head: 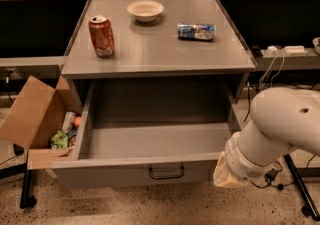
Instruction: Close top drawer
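Observation:
The top drawer [150,141] is pulled far out from under the grey table top; its deep tray shows no contents. Its flat grey front panel [115,173] faces me, with a small dark metal handle [166,172] at the centre. My white arm [280,129] comes in from the right. My gripper [225,174] is at the arm's lower end, right by the front right corner of the drawer front, mostly hidden by the wrist and its pale cover.
On the table top [160,49] stand a red soda can [101,35], a white bowl [145,10] and a lying blue can [196,31]. An open cardboard box [35,114] with trash sits left of the drawer. Cables and stand legs [300,189] are on the right.

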